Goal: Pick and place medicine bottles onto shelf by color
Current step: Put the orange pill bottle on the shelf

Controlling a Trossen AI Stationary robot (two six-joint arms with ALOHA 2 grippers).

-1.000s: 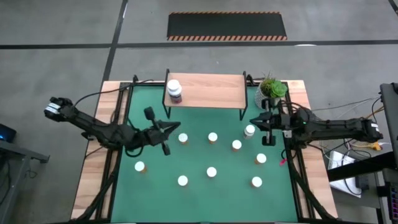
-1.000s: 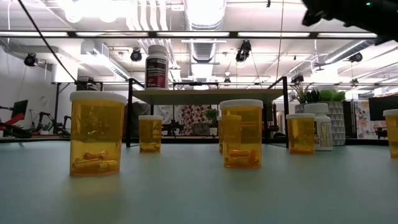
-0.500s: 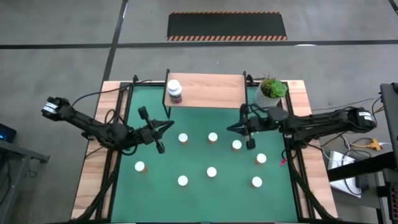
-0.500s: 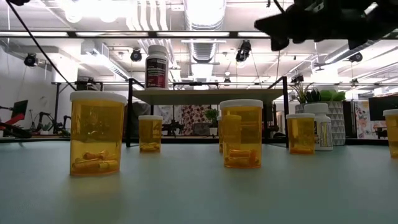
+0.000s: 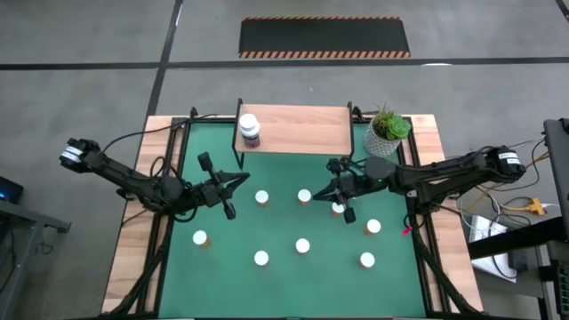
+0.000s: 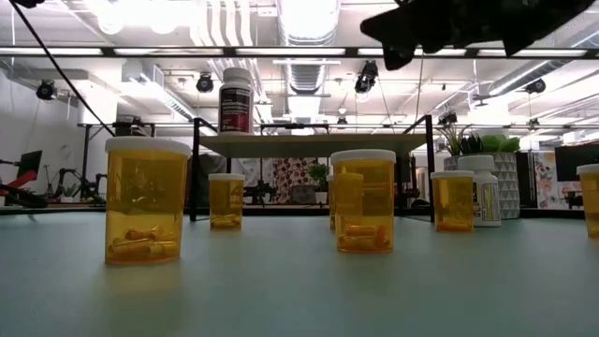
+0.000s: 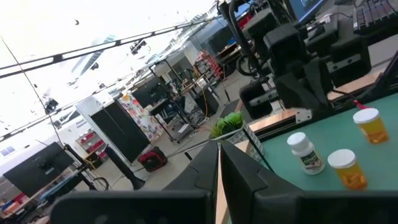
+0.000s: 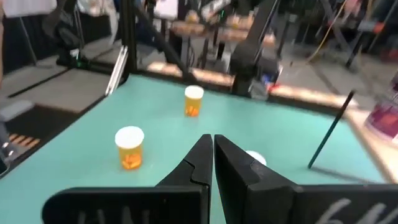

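Observation:
Several orange medicine bottles with white caps stand on the green mat, among them one (image 5: 262, 197), one (image 5: 304, 196) and one (image 5: 373, 227). A dark-labelled bottle (image 5: 250, 130) stands on the left end of the wooden shelf (image 5: 302, 129). My right gripper (image 5: 318, 193) is shut and holds nothing. It hovers above the mat between two orange bottles, in front of the shelf. One bottle (image 5: 338, 208) lies partly under it. My left gripper (image 5: 242, 179) is shut and empty, left of the bottles. In the low view the white bottle (image 6: 482, 190) stands at the right.
A white pot with a green plant (image 5: 388, 132) stands at the shelf's right end. Wooden table borders (image 5: 133, 249) and cables flank the mat. The right wrist view shows two orange bottles (image 8: 130, 146) ahead on the mat. The left arm's base (image 8: 249, 62) is beyond them.
The right arm has swung left from the mat's right edge to over the middle bottles, now covering the white bottle. The left gripper drew back slightly to the left, then held still.

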